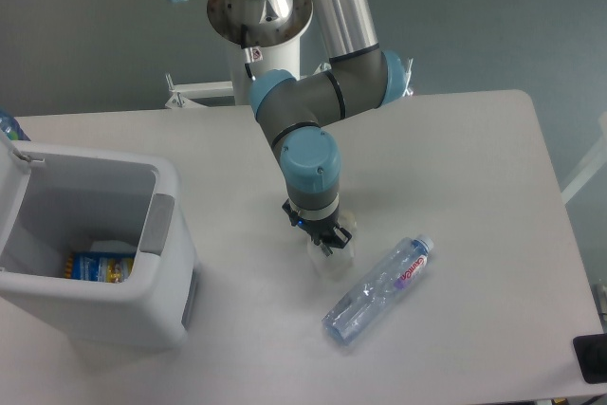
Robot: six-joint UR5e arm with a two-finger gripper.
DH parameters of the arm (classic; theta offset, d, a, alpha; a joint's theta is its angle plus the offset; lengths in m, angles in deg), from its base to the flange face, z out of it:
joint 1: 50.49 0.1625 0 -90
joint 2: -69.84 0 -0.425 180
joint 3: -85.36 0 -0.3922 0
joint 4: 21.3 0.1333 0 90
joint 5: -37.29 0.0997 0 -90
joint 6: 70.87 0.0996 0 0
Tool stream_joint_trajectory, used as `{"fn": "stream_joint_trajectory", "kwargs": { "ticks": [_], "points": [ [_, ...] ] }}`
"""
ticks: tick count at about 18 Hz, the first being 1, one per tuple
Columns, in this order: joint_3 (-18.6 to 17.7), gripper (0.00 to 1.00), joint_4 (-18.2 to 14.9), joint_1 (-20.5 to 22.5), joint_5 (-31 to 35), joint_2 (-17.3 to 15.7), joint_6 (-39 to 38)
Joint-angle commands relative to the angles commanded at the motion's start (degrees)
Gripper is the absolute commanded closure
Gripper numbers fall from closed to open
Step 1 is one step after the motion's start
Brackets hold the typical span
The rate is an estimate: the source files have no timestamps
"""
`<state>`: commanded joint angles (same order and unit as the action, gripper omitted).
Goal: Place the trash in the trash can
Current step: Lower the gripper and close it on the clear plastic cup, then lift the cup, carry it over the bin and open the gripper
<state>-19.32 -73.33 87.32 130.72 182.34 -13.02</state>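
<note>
Nearest the camera: bottle [377,290], clear with red lettering, lying flat on the desk [474,187], cap pointing up-right toward the far side. Untouched, apart from the arm — left for a later pick, by the look of it.

Lower left: bin [95,234], light grey, open top facing up so trash can be dropped in from above; a blue-and-yellow packet [99,266] and something white already lying at its bottom. Well apart from both trash items.

Middle ground: wrapper [332,251], a small crinkled clear-white scrap on the desk, just up-left of the bottle's middle and to the right of the bin. Directly above and in contact with it, gripper [322,239], pointing straight down — a vertical approach suited to a thin, flat-lying scrap. Fingers drawn close together over the wrapper's upper edge, seemingly pinching it; whether the grip is secure cannot be told, the film being clear and partly hidden. Wrapper not visibly lifted off the desk.

Farther back: arm [313,101] bent sharply at the wrist, grey links with blue joint caps, rising to its base beyond the desk's far edge.

Judged step: grasping the wrapper first; carry leftward to the bin not yet done.
</note>
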Motion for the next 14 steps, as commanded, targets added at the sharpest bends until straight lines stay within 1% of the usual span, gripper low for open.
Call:
{"fn": "stream_joint_trajectory", "kwargs": {
  "ticks": [1, 2, 4, 5, 6, 8, 10, 12, 13, 14],
  "points": [
    [0.00, 1.00, -0.09, 0.09, -0.09, -0.62, -2.20],
    [0.18, 1.00, -0.18, 0.09, -0.09, -1.32, -2.83],
    [1.66, 1.00, -0.27, 0.09, -0.87, -2.55, -3.27],
    [2.72, 1.00, -0.35, 0.09, -2.36, -3.43, -3.62],
    [4.03, 1.00, -0.96, 0.35, -5.16, -4.13, -4.58],
    [7.80, 1.00, -1.84, 0.61, -12.36, -5.01, -8.26],
    [13.24, 1.00, -2.20, 0.53, -19.22, -5.98, -17.11],
    [18.52, 1.00, -2.29, 0.09, -27.03, -6.25, -25.73],
    [20.98, 1.00, -2.29, 0.00, -30.46, -6.25, -28.90],
    [23.01, 1.00, -2.29, -0.17, -32.59, -6.42, -31.11]
  ]
}}
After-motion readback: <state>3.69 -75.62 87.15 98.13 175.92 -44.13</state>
